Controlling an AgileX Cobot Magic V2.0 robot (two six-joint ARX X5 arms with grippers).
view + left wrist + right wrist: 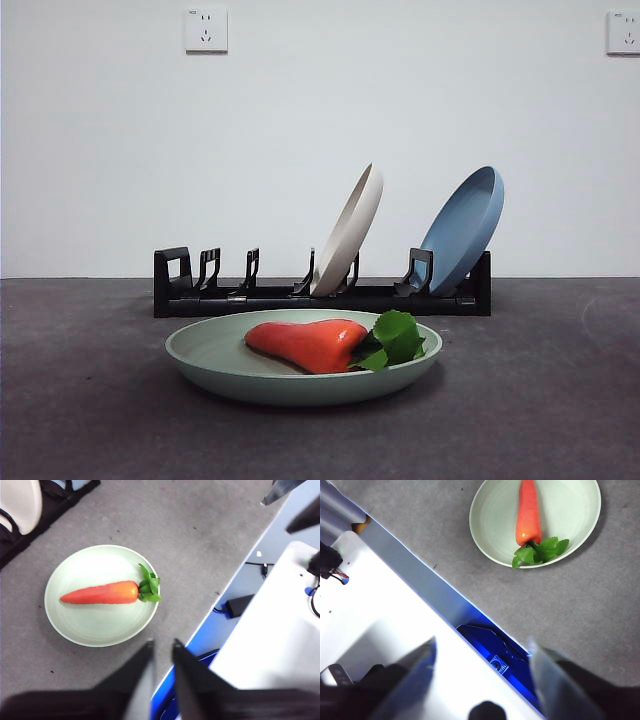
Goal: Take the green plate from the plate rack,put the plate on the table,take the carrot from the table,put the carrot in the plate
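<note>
Carrot point(305, 343) already lies inside the green plate point(205, 352) on the bench point(80, 400), ahead of the plate rack point(320, 297). Keep the left gripper point(162, 650), fingers narrow and empty, and the right gripper point(482, 655), fingers wide, well clear above the bench edge.

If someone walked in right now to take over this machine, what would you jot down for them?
Left tool: jaws nearly shut, holding nothing, pulled back over the table's edge.
Right tool: jaws open, empty, also back over the edge.
Green plate: flat on the table, in front of the rack.
Carrot: lying in the plate, leaves toward the rim.
Rack: holds a white plate and a blue plate.
Done: plate out and set down, carrot in it.
Left: nothing that I can see; the job looks finished.
</note>
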